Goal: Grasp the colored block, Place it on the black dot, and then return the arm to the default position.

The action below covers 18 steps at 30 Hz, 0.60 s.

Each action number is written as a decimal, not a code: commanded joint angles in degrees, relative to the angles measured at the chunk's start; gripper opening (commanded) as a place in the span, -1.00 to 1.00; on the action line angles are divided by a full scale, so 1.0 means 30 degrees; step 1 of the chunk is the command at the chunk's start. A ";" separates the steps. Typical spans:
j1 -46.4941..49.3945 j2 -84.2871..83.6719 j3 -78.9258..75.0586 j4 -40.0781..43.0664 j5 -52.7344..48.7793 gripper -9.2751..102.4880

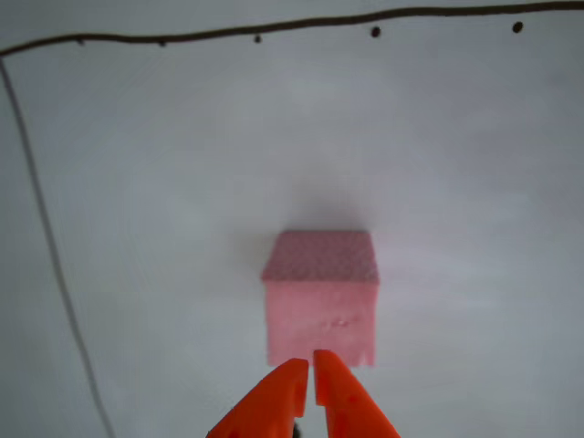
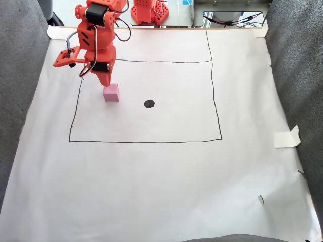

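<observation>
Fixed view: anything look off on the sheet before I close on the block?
Nothing serious. The colored block sits upright left of the black dot. The gripper looks nearly shut, narrower than the block.

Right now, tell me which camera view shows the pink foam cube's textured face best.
The other view: the pink foam cube sits close up, its rougher, darker pink face on top, with the orange end effector just in front, tips nearly together. The fixed view shows the cube small, beside the arm and left of the black dot, its texture unreadable.
</observation>
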 commanded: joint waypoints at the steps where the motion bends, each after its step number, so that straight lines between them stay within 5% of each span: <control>1: -0.0234 0.0469 0.0059 0.0176 -0.0293 -0.81; 11: -0.0146 0.0732 0.0410 0.0820 -0.0234 -0.36; 18: -0.0117 0.0674 0.0527 0.1436 -0.0117 -0.24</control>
